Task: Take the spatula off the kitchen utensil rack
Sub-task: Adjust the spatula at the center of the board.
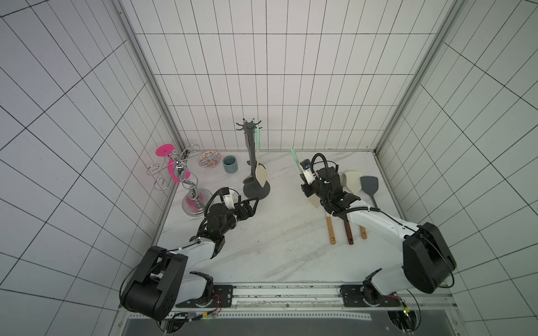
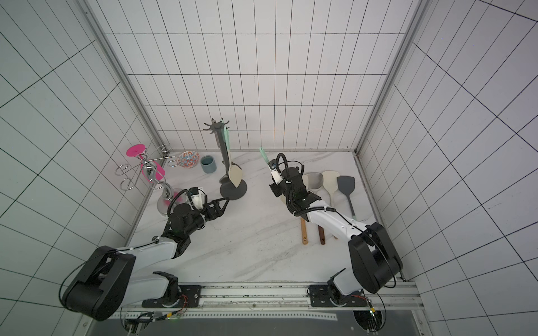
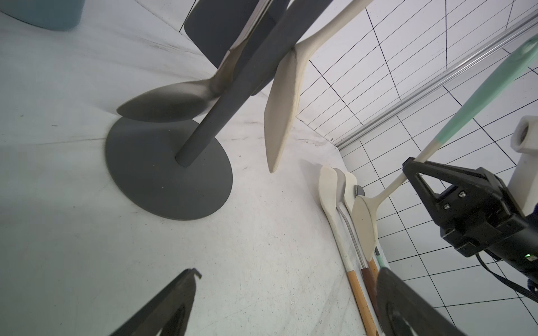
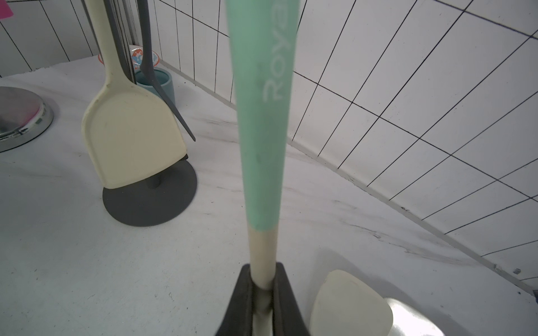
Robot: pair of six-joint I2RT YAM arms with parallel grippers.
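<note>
My right claw: pinched tight on spatula, gripping cream neck just below mint handle (handle end up, blade below claw). Spatula off kitchen utensil rack, well apart from it on its right side, clear of hook crown. Right of rack, lying flat: row of loose utensils. My left claw: spread wide, holding nothing, low beside rack's round base. On rack: cream turner, dark spoon. Farther, left of rack: blue cup, patterned bowl.
</note>
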